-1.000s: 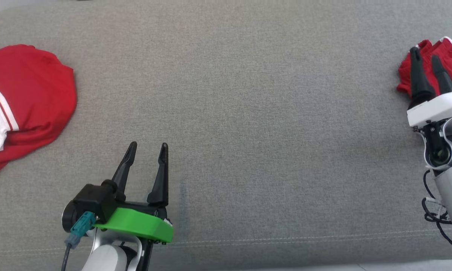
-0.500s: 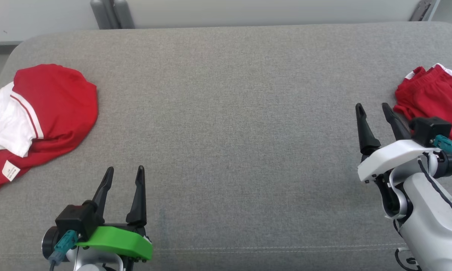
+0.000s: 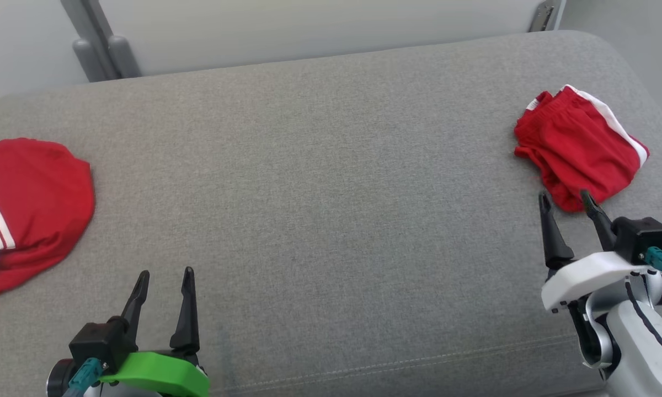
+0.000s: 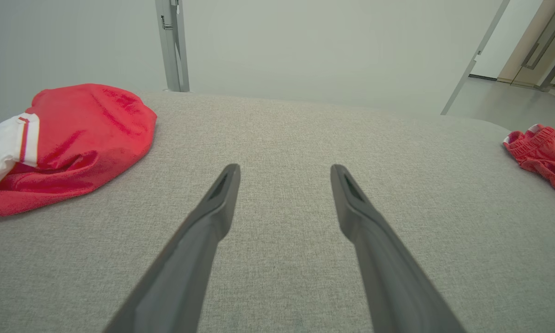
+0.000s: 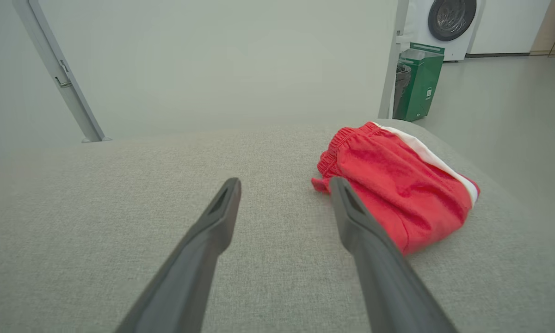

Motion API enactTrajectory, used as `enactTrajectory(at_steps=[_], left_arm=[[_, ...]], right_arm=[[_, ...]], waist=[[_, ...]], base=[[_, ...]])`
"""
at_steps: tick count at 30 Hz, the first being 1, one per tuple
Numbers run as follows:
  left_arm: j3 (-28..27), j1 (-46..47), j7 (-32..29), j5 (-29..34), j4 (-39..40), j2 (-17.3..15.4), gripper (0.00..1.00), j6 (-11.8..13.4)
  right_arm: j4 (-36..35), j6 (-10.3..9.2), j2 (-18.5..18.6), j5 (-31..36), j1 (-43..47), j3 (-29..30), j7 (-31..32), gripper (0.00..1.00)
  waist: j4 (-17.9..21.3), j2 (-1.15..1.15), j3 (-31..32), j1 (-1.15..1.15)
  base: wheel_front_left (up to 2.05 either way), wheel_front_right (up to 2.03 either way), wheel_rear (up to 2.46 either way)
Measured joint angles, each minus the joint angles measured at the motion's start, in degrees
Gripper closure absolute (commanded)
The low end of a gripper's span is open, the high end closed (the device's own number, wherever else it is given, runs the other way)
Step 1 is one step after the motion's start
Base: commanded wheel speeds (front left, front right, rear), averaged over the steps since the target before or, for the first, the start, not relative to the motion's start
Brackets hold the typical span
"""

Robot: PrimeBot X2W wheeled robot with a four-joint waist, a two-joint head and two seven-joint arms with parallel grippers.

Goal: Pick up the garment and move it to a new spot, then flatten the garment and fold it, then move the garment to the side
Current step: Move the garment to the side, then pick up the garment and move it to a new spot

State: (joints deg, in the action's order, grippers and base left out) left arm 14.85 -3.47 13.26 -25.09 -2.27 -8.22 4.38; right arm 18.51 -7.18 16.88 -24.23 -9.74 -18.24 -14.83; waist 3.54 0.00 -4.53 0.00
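At the left edge of my head view the red shirt (image 3: 33,204) is cut off, so I lose its far side. In the left wrist view the red shorts (image 4: 543,155) run off the right edge. In the right wrist view one jaw of the right gripper (image 5: 284,185) covers their near corner.

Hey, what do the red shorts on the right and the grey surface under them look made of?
Red shorts: soft knit cloth, probably synthetic or cotton, matte; it creases, and its top edge is gathered like elastic. Grey surface: woven upholstery fabric, matte, with a flecked weave and a stitched seam; probably padded.
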Motion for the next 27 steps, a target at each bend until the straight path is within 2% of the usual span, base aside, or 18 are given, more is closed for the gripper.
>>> enactTrajectory(at_steps=[5,12,27], left_arm=[[-0.19,-0.37,0.49,0.18,-0.15,-0.38,0.00,0.20],[-0.32,-1.15,0.51,0.74,-0.12,-0.46,0.00,0.26],[-0.34,-1.26,0.67,1.21,0.03,-0.08,0.00,0.53]], right_arm=[[-0.98,0.00,0.90,1.48,3.87,2.64,0.00,0.00],[-2.54,0.00,0.47,3.80,6.62,6.24,0.00,0.00],[-6.82,0.00,-0.74,7.35,10.26,8.22,0.00,0.00]], waist=[[1.65,0.00,1.28,0.00],[2.04,0.00,2.16,0.00],[-2.13,0.00,2.97,0.00]], base=[[0.00,0.00,0.00],[0.00,0.00,0.00],[0.00,0.00,0.00]])
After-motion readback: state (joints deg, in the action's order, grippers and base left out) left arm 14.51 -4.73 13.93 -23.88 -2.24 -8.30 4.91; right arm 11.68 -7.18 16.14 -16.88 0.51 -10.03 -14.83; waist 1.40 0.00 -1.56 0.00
